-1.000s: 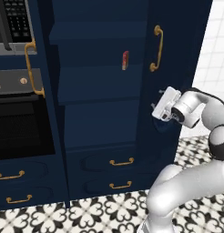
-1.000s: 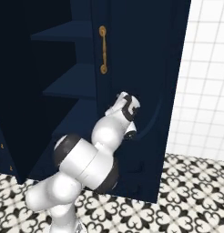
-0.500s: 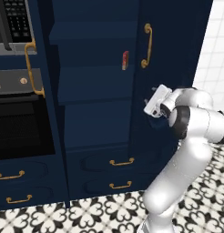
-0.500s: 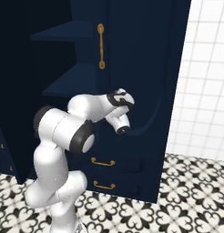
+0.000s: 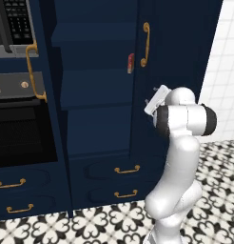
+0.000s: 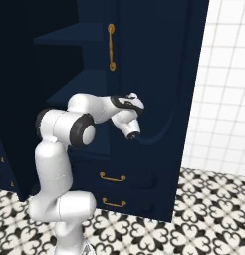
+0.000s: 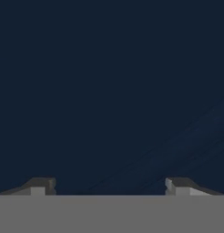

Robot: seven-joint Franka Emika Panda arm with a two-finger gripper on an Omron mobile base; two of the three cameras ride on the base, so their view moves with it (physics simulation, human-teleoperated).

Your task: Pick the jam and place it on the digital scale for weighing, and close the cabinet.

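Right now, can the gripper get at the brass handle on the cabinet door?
Probably yes. The open gripper faces the bare navy door close up, holding nothing, and nothing stands between it and the handle higher up that door; it would need to rise.

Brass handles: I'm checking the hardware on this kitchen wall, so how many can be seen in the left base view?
6. One on the cabinet door, one by the oven, two on the drawers below the cabinet, two lower left. The arm may hide others.
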